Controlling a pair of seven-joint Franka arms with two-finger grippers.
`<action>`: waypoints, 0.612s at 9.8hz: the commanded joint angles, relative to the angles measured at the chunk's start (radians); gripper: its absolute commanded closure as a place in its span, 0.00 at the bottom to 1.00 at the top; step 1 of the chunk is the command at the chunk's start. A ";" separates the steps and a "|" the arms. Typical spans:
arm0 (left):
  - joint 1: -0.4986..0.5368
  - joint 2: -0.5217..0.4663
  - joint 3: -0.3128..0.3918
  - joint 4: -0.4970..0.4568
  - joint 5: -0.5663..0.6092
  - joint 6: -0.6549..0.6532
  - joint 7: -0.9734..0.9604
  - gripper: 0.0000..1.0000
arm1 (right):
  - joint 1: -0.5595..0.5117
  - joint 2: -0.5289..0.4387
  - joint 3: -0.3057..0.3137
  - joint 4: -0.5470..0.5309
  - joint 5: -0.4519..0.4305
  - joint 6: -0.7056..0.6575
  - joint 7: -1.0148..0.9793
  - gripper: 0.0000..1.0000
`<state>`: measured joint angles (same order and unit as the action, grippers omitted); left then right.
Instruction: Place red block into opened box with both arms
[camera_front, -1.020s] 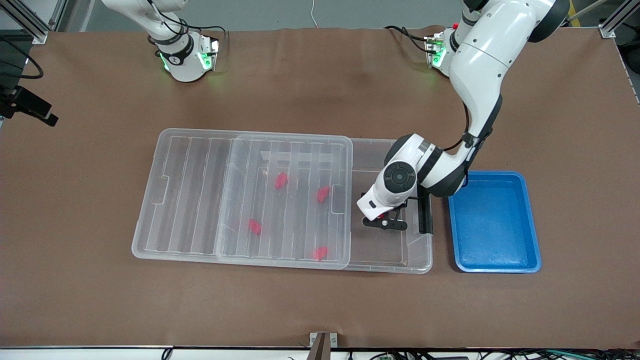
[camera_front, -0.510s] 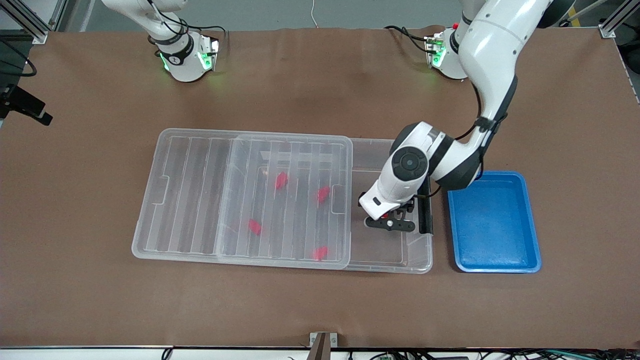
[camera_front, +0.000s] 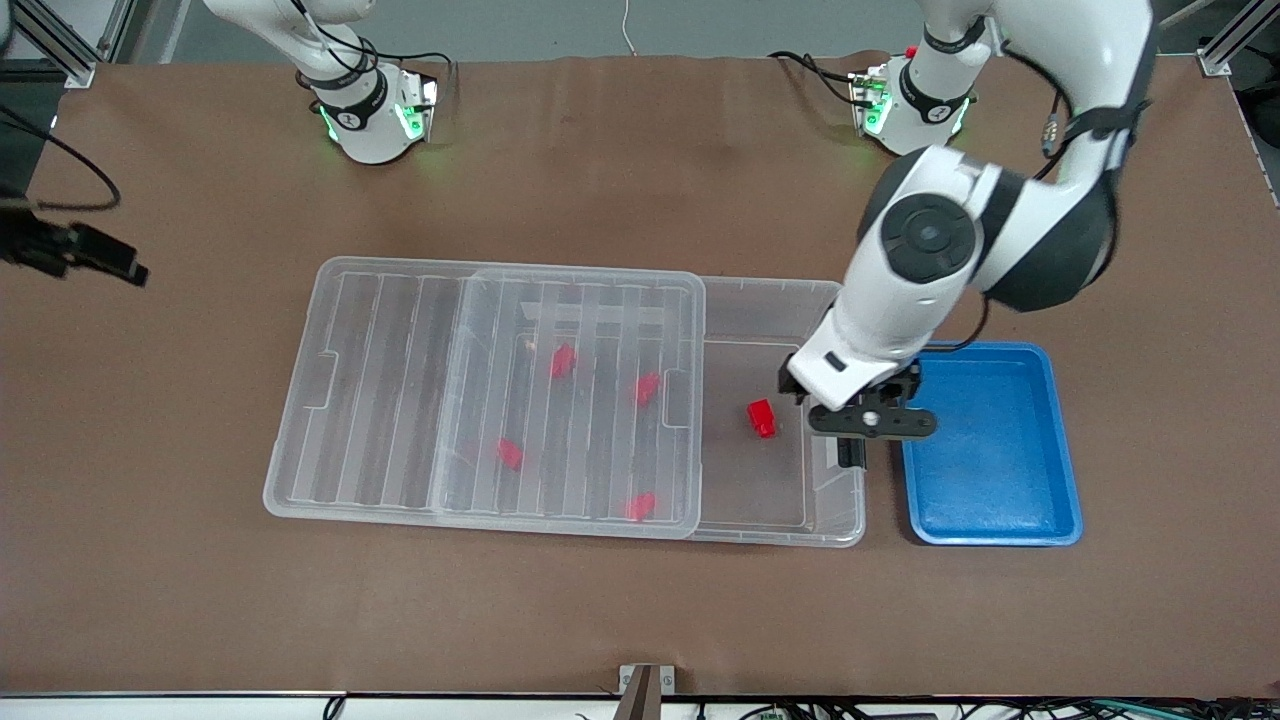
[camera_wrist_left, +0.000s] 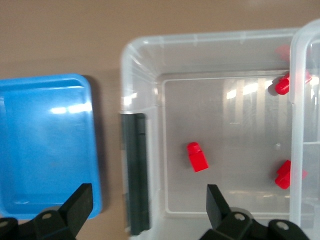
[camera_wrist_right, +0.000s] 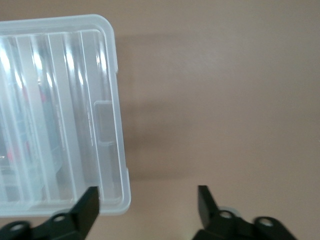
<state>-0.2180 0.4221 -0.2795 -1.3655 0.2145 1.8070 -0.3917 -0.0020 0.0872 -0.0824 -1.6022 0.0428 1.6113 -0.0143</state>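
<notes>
A brown table (camera_front: 620, 620) carries every item. The right gripper (camera_wrist_right: 147, 205) is over bare table just beside the lid's end toward the right arm's end of the table; its fingers (camera_wrist_right: 87, 205) stand apart and hold nothing. The ribbed clear lid (camera_front: 400, 390) lies slid across the box (camera_front: 770, 530), overhanging that end and leaving the end toward the left arm uncovered. Four red blocks (camera_front: 563, 361) show through the lid. The red block (camera_front: 762, 418) lies on the box floor in the uncovered section, touching no gripper. The left gripper (camera_front: 870, 422) is over the box's short end wall and its black latch (camera_wrist_left: 135, 175), between the red block and the blue tray (camera_front: 990, 445); its fingers (camera_wrist_left: 80, 200) are spread wide and empty. The tray sits just beside the box, toward the left arm's end.
</notes>
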 joint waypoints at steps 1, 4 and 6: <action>0.128 -0.060 -0.012 0.023 -0.004 -0.081 0.182 0.00 | -0.003 0.103 0.004 -0.089 0.028 0.175 -0.114 0.76; 0.290 -0.173 -0.010 0.023 -0.173 -0.191 0.200 0.00 | -0.009 0.135 0.004 -0.238 0.029 0.393 -0.240 1.00; 0.312 -0.235 0.000 0.022 -0.178 -0.242 0.200 0.00 | -0.004 0.135 0.009 -0.333 0.040 0.479 -0.248 1.00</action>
<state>0.0943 0.2173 -0.2809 -1.3067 0.0505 1.5928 -0.1890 -0.0028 0.2662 -0.0826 -1.8534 0.0625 2.0499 -0.2374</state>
